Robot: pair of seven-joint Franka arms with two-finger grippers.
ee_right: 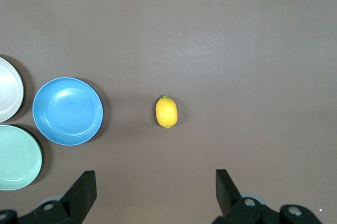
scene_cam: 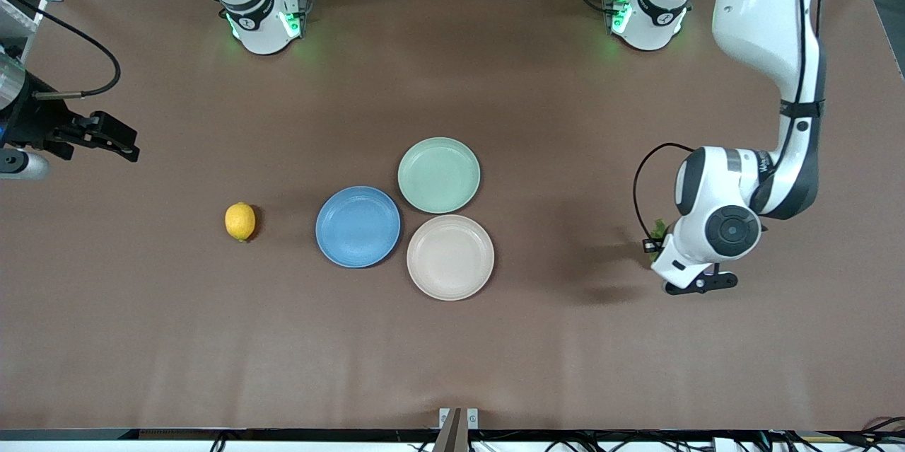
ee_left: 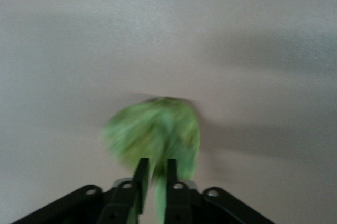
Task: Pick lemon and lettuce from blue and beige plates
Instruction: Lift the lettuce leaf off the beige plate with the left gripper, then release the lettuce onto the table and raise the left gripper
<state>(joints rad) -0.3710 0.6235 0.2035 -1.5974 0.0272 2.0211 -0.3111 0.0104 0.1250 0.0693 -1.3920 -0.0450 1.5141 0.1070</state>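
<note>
Left gripper (ee_left: 155,174): we see its fingers opening on the lettuce (ee_left: 155,132), which is coming free of the tips in the left wrist view. In the front view only a scrap of green shows beside the wrist, over bare table toward the left arm's end, well apart from the plates.

Right gripper (ee_right: 155,190): its fingers stand wide apart and hold nothing. It hangs high over the table toward the right arm's end, with the lemon (ee_right: 166,112) on the table below, between and ahead of its fingers.

Lemon: it lies on the bare table (scene_cam: 452,353), beside the blue plate (scene_cam: 358,226) on the side toward the right arm's end, not touching it.

Plates: the blue plate, the beige plate (scene_cam: 450,257) and a mint-green plate (scene_cam: 439,175) sit in a tight cluster with rims touching or nearly so, all three bare.

Done, as we judge it: both task plates are cleared; the lemon is already off its plate and set down, and the right arm looks to be waiting.

Left, as we judge it: the lettuce is off its plate and the left gripper is already letting it go above the table, so what remains is for it to land and for the arm to withdraw.

Risk: the thin leaf may cling to a finger on release.
</note>
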